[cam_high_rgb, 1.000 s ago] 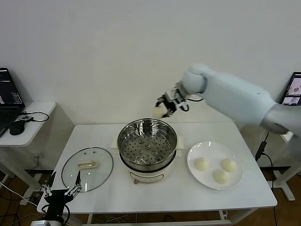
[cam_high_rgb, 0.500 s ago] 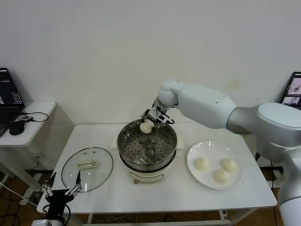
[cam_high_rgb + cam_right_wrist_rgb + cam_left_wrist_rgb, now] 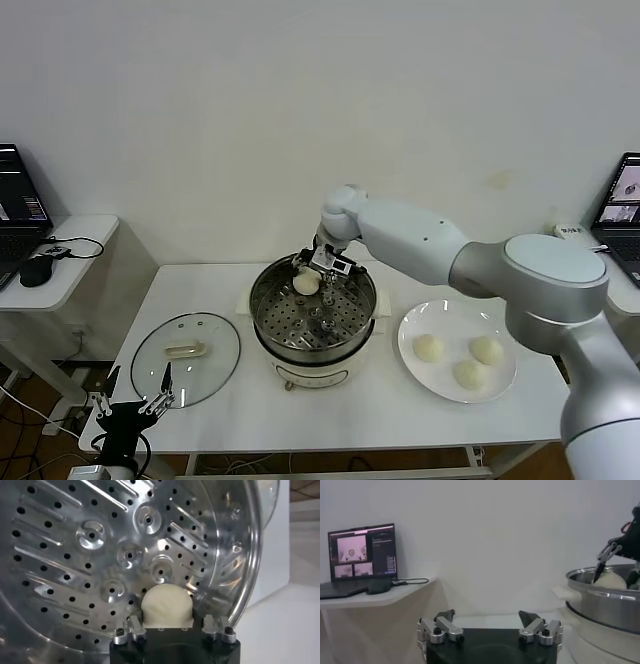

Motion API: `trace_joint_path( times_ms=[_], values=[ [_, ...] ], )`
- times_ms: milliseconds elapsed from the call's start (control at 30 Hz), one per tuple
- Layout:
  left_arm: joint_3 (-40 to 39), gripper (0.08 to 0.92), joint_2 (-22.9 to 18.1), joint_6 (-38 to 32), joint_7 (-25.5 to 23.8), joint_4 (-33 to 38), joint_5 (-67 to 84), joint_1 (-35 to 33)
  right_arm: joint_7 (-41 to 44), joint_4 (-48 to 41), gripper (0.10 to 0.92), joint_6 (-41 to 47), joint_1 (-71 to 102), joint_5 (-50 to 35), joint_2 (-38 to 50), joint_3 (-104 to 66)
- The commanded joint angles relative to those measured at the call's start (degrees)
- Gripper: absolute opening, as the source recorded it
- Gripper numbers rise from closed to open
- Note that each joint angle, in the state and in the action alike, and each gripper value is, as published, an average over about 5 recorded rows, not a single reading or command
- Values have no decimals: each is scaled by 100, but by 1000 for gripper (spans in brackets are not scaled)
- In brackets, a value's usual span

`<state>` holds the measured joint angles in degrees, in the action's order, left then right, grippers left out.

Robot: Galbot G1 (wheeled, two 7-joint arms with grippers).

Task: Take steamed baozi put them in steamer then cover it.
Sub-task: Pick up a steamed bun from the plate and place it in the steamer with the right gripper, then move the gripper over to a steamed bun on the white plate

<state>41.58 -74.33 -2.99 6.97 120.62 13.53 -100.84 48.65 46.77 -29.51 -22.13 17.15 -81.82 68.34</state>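
A: Why does the right gripper (image 3: 312,272) hang at the steamer (image 3: 313,318) pot's twelve o'clock rim?

B: It is placing one baozi (image 3: 306,283) just over the perforated tray, likely so the far side fills first. Its fingers (image 3: 134,628) look slightly parted alongside the bun; whether they still pinch it cannot be told.

A: And the rest?

B: Three buns (image 3: 428,348) wait on the plate (image 3: 412,322) at three o'clock. The cover (image 3: 186,358) lies at nine o'clock, near the left gripper (image 3: 128,402), parked with fingers wide apart.

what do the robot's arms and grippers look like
The right arm is bulky, smooth white and pale grey, with rounded joints. The right gripper and left gripper are small black units with silver metal finger mounts and dark fingertips.
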Motion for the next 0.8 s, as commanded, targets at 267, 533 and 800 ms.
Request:
trace_joint_path(
  times_ms=[267,533,800],
  values=[
    [39,823,49,32,-14,52,27,2,655,1610,812,1560,-974,-1776,1066,290],
    [-8,823,159,197,-31,78,54,97,911,3266,823,4042,-1615,-2609,2715,401],
    [1,823,347,479,-54,103,84,155,731,4456,823,5031,-1426,-2970,4507,297]
  ],
)
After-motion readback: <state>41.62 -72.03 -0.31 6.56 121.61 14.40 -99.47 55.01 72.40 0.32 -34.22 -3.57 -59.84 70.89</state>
